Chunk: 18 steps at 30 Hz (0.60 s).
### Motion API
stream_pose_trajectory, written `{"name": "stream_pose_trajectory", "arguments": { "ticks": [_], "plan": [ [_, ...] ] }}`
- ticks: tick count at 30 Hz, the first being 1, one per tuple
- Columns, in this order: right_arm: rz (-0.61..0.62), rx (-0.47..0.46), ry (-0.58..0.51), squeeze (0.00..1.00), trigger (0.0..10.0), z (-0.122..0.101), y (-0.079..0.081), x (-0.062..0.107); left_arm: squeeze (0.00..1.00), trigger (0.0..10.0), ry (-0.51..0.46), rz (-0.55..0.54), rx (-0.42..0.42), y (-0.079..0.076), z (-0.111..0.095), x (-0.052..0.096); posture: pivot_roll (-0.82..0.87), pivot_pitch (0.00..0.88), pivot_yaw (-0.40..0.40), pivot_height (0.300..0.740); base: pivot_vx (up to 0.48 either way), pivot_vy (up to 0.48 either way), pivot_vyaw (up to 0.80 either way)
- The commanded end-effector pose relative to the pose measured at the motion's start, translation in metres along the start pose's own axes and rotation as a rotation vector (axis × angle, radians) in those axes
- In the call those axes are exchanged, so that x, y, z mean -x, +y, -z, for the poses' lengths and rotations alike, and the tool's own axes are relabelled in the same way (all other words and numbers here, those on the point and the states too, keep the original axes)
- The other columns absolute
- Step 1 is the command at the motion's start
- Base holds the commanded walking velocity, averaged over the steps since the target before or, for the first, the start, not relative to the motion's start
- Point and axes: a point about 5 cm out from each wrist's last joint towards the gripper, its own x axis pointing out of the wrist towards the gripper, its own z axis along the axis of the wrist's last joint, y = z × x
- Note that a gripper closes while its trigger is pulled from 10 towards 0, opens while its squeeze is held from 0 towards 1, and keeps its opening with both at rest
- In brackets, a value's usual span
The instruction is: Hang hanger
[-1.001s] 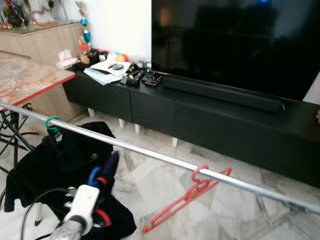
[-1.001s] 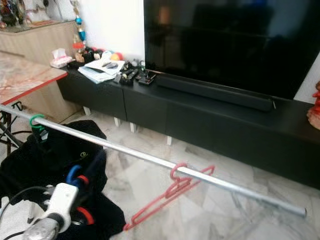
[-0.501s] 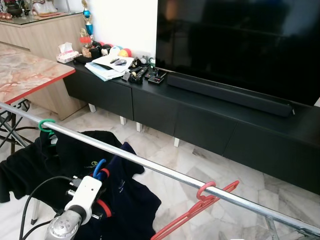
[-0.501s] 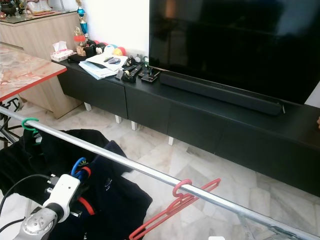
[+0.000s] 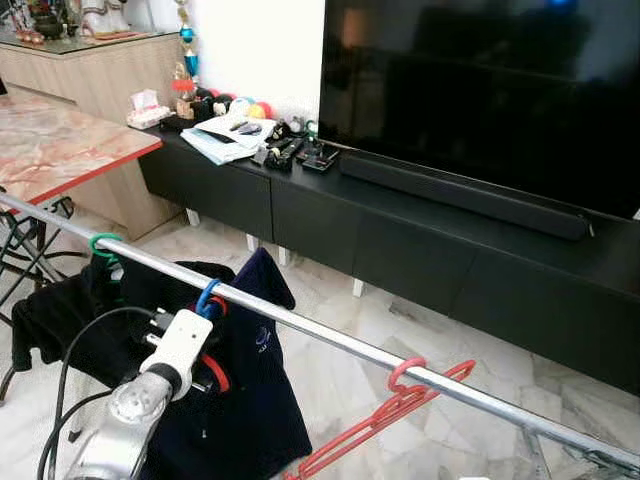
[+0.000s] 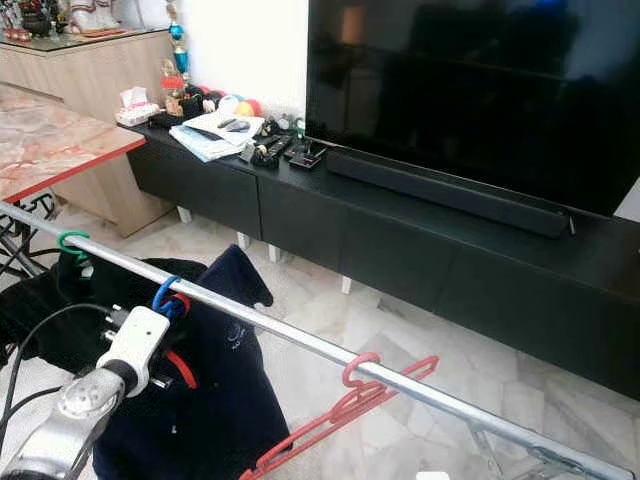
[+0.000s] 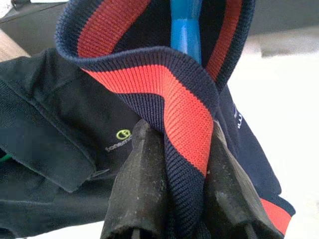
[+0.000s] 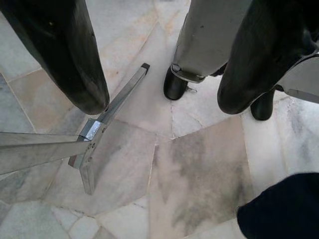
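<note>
A: What's the room like?

B: From the head views, a living room with a marble floor (image 5: 330, 365), a long black TV cabinet (image 5: 420, 235) under a big dark screen (image 5: 480, 90), and a marble-topped table (image 5: 60, 150) on the left. A metal rail (image 5: 330, 338) runs across the foreground. On it hang a green hanger (image 5: 103, 243) with a black garment (image 5: 70, 315) and, further right, a bare red hanger (image 5: 385, 420).

A: And the hanger being hung?

B: The blue hanger (image 5: 206, 298) carries a navy shirt (image 5: 245, 400). Its hook sits right at the rail, between the green and red ones. Whether it is fully over, I can't tell.

A: The left wrist view?

B: The left gripper (image 7: 174, 199) has its fingers (image 7: 137, 189) pinched on the shirt's red-and-navy collar (image 7: 169, 94), with the blue hanger's neck rising above.

A: The right wrist view?

B: The right gripper (image 8: 162, 64) hangs idle above the floor, fingers spread wide, near the rack's foot (image 8: 107, 117).

A: What could go wrong?

B: If the grip is released before the hook is seated, shirt and hanger could drop. Pulling on the collar could also drag the shirt off the hanger.
</note>
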Motion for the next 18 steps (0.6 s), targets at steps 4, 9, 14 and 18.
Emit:
{"name": "stream_pose_trajectory", "arguments": {
  "ticks": [4,9,14,18],
  "plan": [
    [0.004,0.008,0.005,0.0,10.0,0.0,0.0,0.0,0.0,10.0,-0.033,-0.012,0.026,-0.001,-0.02,-0.016,0.15,0.0,-0.02,0.74,0.0,0.0,0.0],
    [0.004,0.014,0.004,0.0,10.0,-0.001,0.0,0.0,0.0,10.0,-0.022,-0.01,0.04,-0.003,-0.03,-0.029,0.15,0.0,-0.02,0.74,0.0,0.0,0.0],
    [0.004,0.023,0.007,0.0,10.0,-0.001,-0.001,0.0,0.0,10.0,0.018,0.046,0.02,-0.013,-0.035,-0.039,0.15,0.0,-0.026,0.74,0.0,0.0,0.0],
    [0.004,0.022,0.006,0.0,10.0,-0.002,0.0,0.0,0.0,10.0,0.053,0.084,0.04,-0.022,-0.035,-0.043,0.14,0.0,-0.024,0.74,0.0,0.0,0.0]
  ]
}}
